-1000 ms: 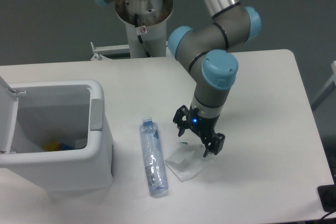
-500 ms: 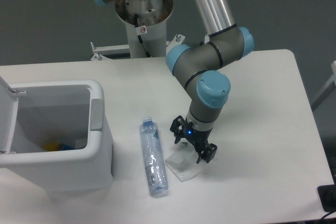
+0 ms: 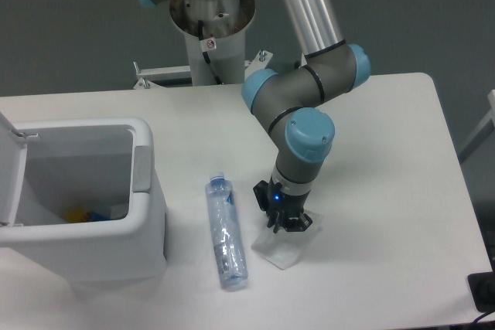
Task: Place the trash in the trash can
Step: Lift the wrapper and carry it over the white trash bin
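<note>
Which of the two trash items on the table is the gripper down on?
The crumpled clear wrapper, right of the bottle. The gripper sits directly over its upper edge, while the water bottle lies untouched on its side, apart from the fingers.

Bin (image 3: 143, 226): white, with a grey tab. Bottle (image 3: 225, 231): clear, with bluish cap and label; wrapper (image 3: 281, 247): translucent white. Arm (image 3: 305, 125): grey with light-blue caps; table (image 3: 387, 160): white.
</note>
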Controlling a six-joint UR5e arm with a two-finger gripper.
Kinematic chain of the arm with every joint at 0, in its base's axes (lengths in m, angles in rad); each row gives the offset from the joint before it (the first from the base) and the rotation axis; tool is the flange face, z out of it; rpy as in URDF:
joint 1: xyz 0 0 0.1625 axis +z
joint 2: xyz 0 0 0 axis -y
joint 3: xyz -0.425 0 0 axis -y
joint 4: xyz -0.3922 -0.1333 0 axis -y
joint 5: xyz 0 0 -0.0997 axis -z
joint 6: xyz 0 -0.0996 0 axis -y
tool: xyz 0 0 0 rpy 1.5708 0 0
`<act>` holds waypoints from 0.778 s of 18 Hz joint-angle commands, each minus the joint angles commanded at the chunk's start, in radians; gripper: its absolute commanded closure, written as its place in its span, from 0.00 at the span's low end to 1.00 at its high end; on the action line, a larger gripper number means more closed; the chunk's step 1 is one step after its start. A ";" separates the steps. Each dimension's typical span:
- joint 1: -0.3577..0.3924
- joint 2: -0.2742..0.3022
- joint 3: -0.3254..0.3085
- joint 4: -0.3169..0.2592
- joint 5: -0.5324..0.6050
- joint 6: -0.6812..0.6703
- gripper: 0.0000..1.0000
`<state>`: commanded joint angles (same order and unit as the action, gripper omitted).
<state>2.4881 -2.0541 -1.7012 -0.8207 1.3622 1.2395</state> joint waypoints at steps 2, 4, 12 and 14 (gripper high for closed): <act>0.023 0.029 0.043 -0.002 -0.021 -0.011 1.00; 0.040 0.083 0.106 -0.002 -0.165 -0.163 1.00; -0.061 0.285 0.183 -0.002 -0.359 -0.790 1.00; -0.135 0.348 0.184 0.000 -0.357 -0.889 1.00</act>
<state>2.3534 -1.7061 -1.5171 -0.8207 1.0048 0.3501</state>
